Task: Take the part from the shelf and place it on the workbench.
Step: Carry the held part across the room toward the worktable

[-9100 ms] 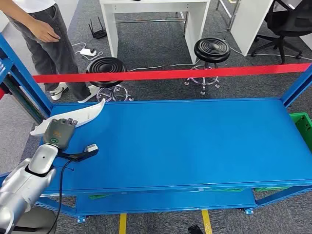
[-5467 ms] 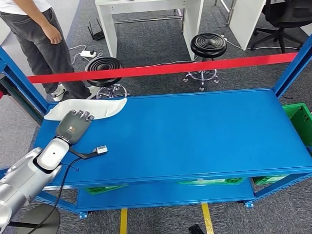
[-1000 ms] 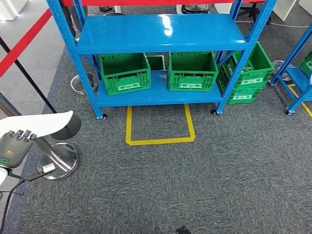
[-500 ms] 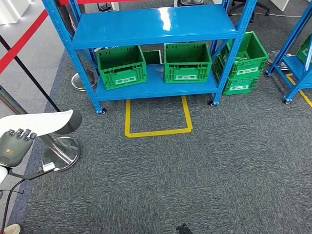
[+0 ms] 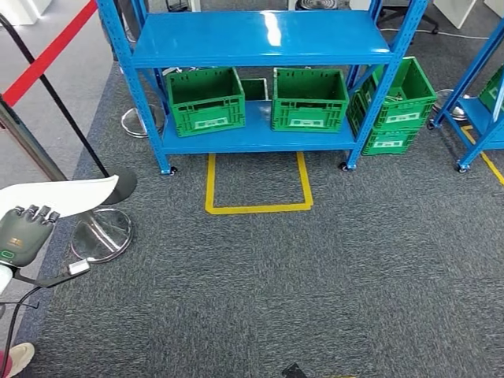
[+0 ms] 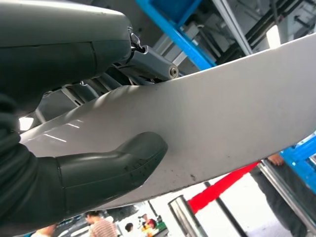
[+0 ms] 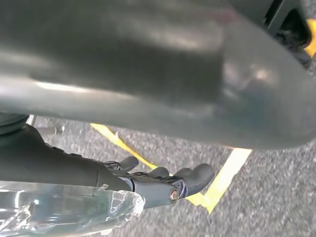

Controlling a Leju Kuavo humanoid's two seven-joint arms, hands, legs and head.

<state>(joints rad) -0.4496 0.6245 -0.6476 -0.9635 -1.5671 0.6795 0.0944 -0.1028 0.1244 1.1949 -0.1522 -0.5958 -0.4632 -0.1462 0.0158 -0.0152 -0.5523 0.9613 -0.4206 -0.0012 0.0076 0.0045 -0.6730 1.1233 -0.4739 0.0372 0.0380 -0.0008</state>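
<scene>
The part point(image 5: 59, 197) is a long, flat, curved white panel, held level at the far left of the head view. My left hand point(image 5: 24, 232) grips it from below its near edge, fingers curled over the top. In the left wrist view the thumb point(image 6: 111, 163) presses on one face of the white part point(image 6: 223, 108) and the dark fingers lie on the other face. My right hand point(image 7: 164, 182) hangs over grey carpet and yellow floor tape, its fingers loosely spread and holding nothing.
A blue rack point(image 5: 261, 35) stands ahead with a bare top shelf; green crates point(image 5: 206, 100) point(image 5: 309, 98) sit on its lower shelf, another point(image 5: 404, 102) beside it. A yellow outline point(image 5: 258, 206) marks the carpet. A stanchion base point(image 5: 101, 234) and red barrier tape point(image 5: 47, 53) are left, a second blue rack point(image 5: 481, 110) right.
My left hand closed on the white part on the blue shelf, and I then backed away from this rack. Over the last second the view shifts slightly; the grip is unchanged.
</scene>
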